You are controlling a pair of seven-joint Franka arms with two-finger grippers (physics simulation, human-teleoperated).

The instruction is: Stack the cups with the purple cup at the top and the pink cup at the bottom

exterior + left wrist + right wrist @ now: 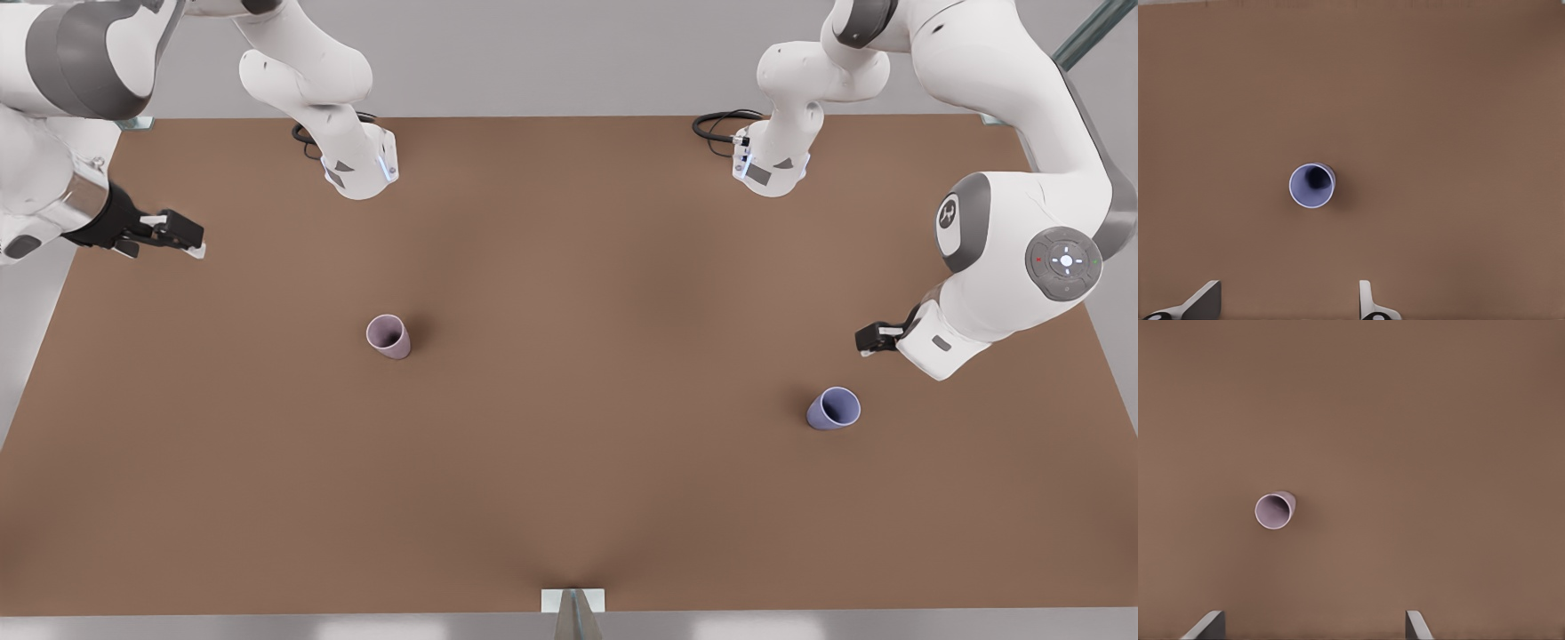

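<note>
The desk [569, 498] looked like matt brown board, even in tone, with no grain or sheen. Below the left tool [1288, 303], the purple cup [1312, 186] had a smooth, matt skin like moulded plastic, darker inside. Below the right tool [1315, 627], the pink cup [1275, 511] showed the same dull, smooth finish. The fingers [1368, 300] of the left tool were pale grey and matt. The arms' shells [1022, 80] were glossy white plastic with grey satin joints.

the pink cup [388, 336] is dusty mauve, the purple cup [834, 409] periwinkle blue-violet; both plain, on a plain brown table [569, 498].
</note>
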